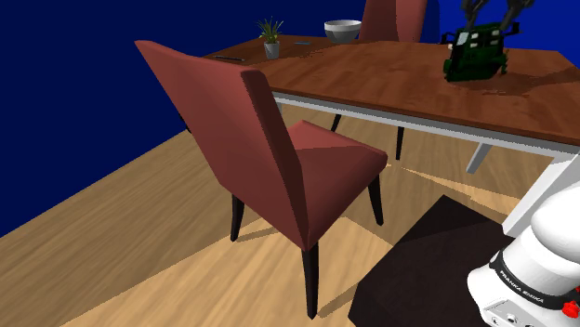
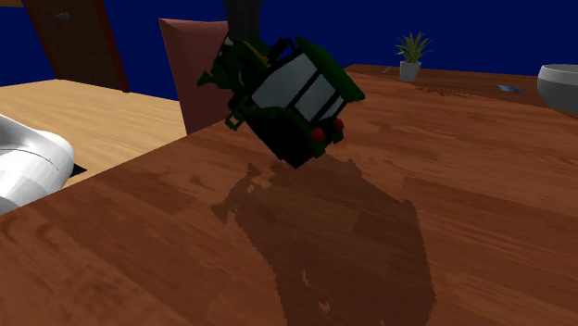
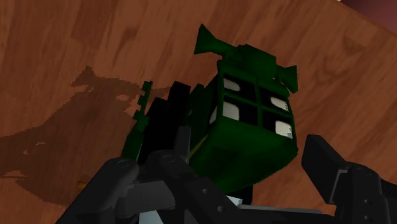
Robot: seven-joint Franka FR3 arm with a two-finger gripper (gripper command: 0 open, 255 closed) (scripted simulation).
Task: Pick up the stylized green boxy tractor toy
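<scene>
Wrist view shows pincer [image 3: 245, 130] clasping tilted green tractor [image 3: 254, 105] above wooden table [image 3: 76, 51].

The table [image 1: 390, 79] was set beyond the stand [image 1: 437, 269], which was found at the shoulder view's lower right; a chair [image 1: 279, 158] was placed on the floor before the table's near edge, toward that view's left, its seat turned to the table; a second chair [image 1: 395, 17] was placed behind the far edge; a potted plant [image 1: 270, 39] was stood near the table's corner at that view's far left, with a bowl [image 1: 342, 31] near it along the far edge, to its right; the tractor toy [image 1: 476, 54] was clasped, tilted, between the fingers of the gripper [image 3: 245, 143] and held clear above the table toward its right end, well apart from plant and bowl.
</scene>
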